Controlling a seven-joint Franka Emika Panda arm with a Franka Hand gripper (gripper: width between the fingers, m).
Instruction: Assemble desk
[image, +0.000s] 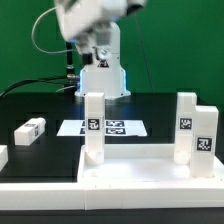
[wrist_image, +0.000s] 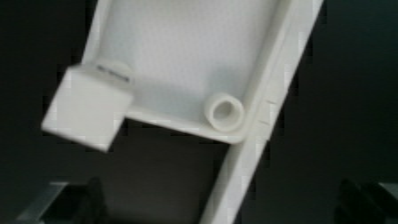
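1. The panel (image: 140, 165) lies near the tabletop's (image: 45, 110) front edge with three legs (image: 93, 125) upright in it.
2. A loose leg (image: 29, 129) lies toward the exterior view's left edge; at least one socket (wrist_image: 224, 110) is empty.
3. The claw: it is apart.

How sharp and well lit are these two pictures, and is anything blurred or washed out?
Exterior view: the arm at the top is smeared by blur and nearly blown out, while the upright legs and the marker board stay fairly sharp against the dark table. Wrist view: soft overall, the tabletop panel glows pale with faint shading, and the background is almost black.
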